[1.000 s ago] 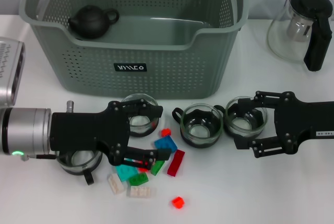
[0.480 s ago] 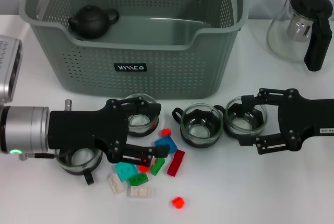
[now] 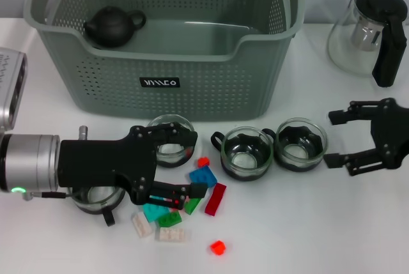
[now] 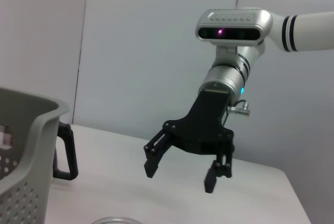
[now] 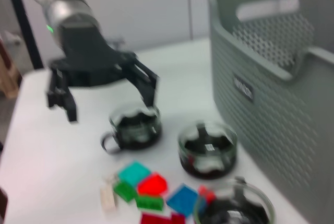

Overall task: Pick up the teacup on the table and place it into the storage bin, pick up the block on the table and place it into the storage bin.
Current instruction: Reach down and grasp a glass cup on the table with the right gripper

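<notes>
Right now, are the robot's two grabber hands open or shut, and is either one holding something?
Left gripper: open, holding nothing, fingers above the blocks.
Right gripper: open, holding nothing, beside the rightmost teacup.

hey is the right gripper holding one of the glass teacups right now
No, in the head view the right gripper is open and sits apart from the nearest glass teacup, with bare table between them.

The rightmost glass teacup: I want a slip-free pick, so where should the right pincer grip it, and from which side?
Judging by shape, grip the round rim of the rightmost glass teacup from above: it stands upright, mouth open, with the open right pincer already beside it.
</notes>
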`<state>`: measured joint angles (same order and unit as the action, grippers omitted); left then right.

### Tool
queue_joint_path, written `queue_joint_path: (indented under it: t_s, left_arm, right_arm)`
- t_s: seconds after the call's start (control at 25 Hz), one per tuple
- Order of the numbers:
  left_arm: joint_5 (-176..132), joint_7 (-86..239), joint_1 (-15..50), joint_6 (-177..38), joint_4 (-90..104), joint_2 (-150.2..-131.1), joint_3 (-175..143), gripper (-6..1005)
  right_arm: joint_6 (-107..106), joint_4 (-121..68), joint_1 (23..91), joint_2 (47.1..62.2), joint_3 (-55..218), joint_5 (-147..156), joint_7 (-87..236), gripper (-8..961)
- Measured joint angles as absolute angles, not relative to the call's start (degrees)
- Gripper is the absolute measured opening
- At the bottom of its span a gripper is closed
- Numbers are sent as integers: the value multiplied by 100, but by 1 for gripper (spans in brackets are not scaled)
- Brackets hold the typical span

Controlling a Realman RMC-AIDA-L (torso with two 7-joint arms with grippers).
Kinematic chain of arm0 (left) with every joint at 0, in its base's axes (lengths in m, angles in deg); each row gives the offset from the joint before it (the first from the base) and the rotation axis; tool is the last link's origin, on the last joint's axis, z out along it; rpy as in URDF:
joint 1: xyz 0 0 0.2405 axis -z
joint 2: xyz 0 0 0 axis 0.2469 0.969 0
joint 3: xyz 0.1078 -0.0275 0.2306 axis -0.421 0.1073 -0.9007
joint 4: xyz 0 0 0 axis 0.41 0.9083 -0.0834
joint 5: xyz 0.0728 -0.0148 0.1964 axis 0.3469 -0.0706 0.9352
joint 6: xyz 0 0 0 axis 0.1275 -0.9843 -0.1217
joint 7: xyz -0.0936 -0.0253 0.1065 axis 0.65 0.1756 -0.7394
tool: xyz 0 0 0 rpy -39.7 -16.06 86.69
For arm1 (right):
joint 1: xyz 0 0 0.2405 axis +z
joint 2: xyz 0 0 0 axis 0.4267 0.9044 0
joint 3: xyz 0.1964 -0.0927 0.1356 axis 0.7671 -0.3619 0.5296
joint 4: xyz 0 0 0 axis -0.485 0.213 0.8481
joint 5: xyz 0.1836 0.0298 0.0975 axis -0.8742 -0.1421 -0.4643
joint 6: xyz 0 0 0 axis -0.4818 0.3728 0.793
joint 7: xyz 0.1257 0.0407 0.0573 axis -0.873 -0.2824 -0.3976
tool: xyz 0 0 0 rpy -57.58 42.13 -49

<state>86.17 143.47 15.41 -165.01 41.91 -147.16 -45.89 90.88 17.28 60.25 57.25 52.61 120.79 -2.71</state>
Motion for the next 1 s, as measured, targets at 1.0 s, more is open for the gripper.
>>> queue_joint_path:
  t_s: [1.0]
  left_arm:
    - [8516, 14295, 1517, -16468, 4196, -14723, -4570, 923]
  right_arm:
    - [7676, 2419, 6887, 6213, 2539, 13551, -2266, 891]
